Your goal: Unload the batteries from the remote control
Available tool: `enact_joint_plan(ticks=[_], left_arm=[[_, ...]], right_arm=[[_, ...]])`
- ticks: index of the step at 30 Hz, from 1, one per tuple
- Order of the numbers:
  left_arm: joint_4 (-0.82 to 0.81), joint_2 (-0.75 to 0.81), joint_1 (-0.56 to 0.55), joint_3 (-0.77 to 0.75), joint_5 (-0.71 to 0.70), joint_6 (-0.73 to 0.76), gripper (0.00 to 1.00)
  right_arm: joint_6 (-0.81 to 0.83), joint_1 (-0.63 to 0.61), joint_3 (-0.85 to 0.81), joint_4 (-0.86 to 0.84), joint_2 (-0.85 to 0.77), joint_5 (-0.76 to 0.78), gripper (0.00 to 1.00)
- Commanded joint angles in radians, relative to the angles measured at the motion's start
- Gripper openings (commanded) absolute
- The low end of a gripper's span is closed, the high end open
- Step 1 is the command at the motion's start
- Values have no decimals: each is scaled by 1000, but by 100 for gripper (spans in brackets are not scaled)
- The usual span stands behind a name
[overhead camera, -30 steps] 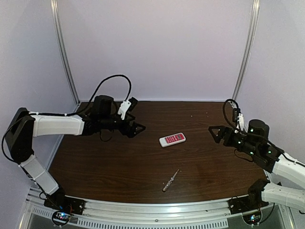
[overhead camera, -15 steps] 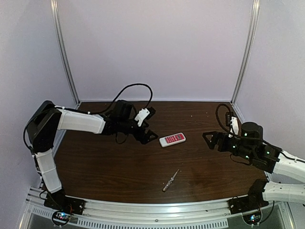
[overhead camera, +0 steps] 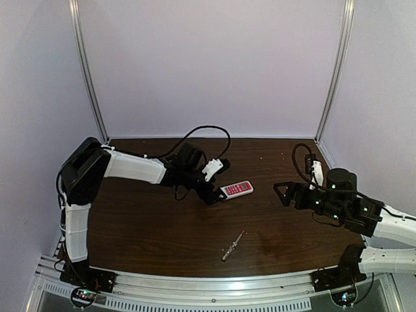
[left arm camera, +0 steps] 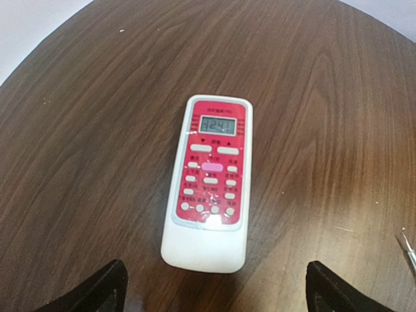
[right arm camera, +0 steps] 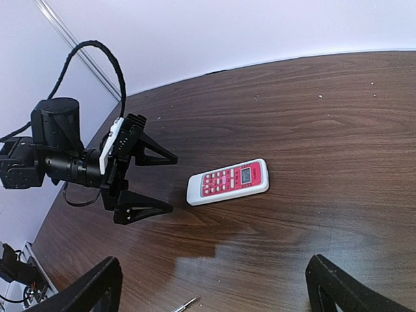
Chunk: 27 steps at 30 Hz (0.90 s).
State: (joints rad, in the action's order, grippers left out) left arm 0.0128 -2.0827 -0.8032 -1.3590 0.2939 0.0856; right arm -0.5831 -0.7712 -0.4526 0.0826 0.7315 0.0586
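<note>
The remote control (overhead camera: 235, 190) lies flat on the dark wood table, pink-red button face up. It also shows in the left wrist view (left arm camera: 209, 182) and the right wrist view (right arm camera: 228, 181). No batteries show; the remote's back is hidden. My left gripper (overhead camera: 220, 181) is open and empty, just left of the remote's near end, its fingers spread wider than the remote (left arm camera: 218, 289). It also shows in the right wrist view (right arm camera: 173, 182). My right gripper (overhead camera: 281, 192) is open and empty, apart from the remote and to the right of it.
A thin silvery screwdriver (overhead camera: 233, 246) lies on the table in front of the remote, also at the edge of the left wrist view (left arm camera: 408, 250) and the right wrist view (right arm camera: 184, 304). White walls and metal posts (overhead camera: 88, 71) enclose the table.
My left arm has swung right across the table, bringing its open gripper up to the remote's left end. My right gripper has moved a little left toward the remote.
</note>
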Motion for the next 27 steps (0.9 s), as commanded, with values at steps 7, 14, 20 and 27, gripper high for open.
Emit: enact_joint_plan(ticks=[7, 14, 20, 27], left_arm=[[58, -127, -6, -132, 6, 44, 97], [79, -175, -17, -167, -17, 59, 94], [93, -200, -30, -190, -48, 73, 86], [84, -202, -46, -184, -100, 90, 80]], right_arm=[[-6, -26, -15, 25, -10, 45, 100], [-7, -34, -11, 12, -2, 49, 100], [-7, -42, -9, 4, 12, 49, 100], [-9, -48, -7, 4, 3, 49, 100]])
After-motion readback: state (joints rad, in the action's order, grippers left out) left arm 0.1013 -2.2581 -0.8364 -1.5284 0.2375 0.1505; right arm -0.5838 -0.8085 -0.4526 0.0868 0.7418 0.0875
